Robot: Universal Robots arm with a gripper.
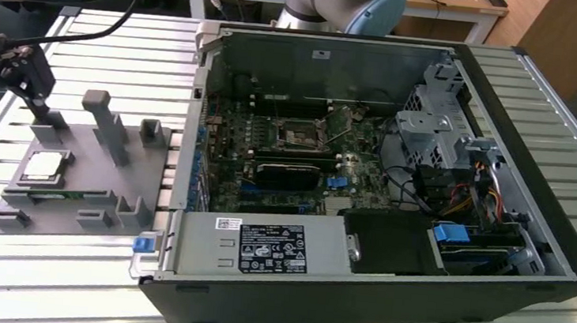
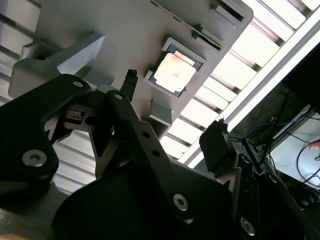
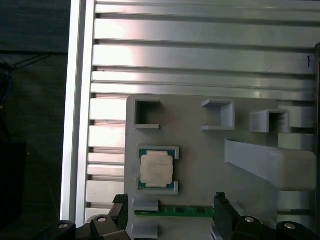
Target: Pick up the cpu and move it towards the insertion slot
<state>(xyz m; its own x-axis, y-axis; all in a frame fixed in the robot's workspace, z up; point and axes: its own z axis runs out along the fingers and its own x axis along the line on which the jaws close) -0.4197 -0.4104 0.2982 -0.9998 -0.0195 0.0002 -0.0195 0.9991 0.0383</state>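
1. The end effector hangs over the far part of the grey fixture in the exterior view, pointing down at it from a black wrist assembly with cables trailing up and away.
2. The arm's base stands beyond the fixture, behind the open computer case.
3. The end effector's fingers are spread wide apart in both wrist views and hold nothing. Whether a fingertip touches the fixture cannot be told.
4. The cpu lies flat in its own square pocket of the fixture, shiny metal top upward, apart from both fingers.
5. In the second wrist view the cpu sits in the fixture beyond the spread end effector, with the fixture's raised posts around it.
6. A green memory stick rests in a groove of the fixture, just beside the cpu's pocket.
7. The fixture sits on the slatted metal table, with the computer case just beside it on the exterior view's right.
8. The insertion slot is on the motherboard inside that case, well apart from the fixture, showing a dark centre within a silver frame.
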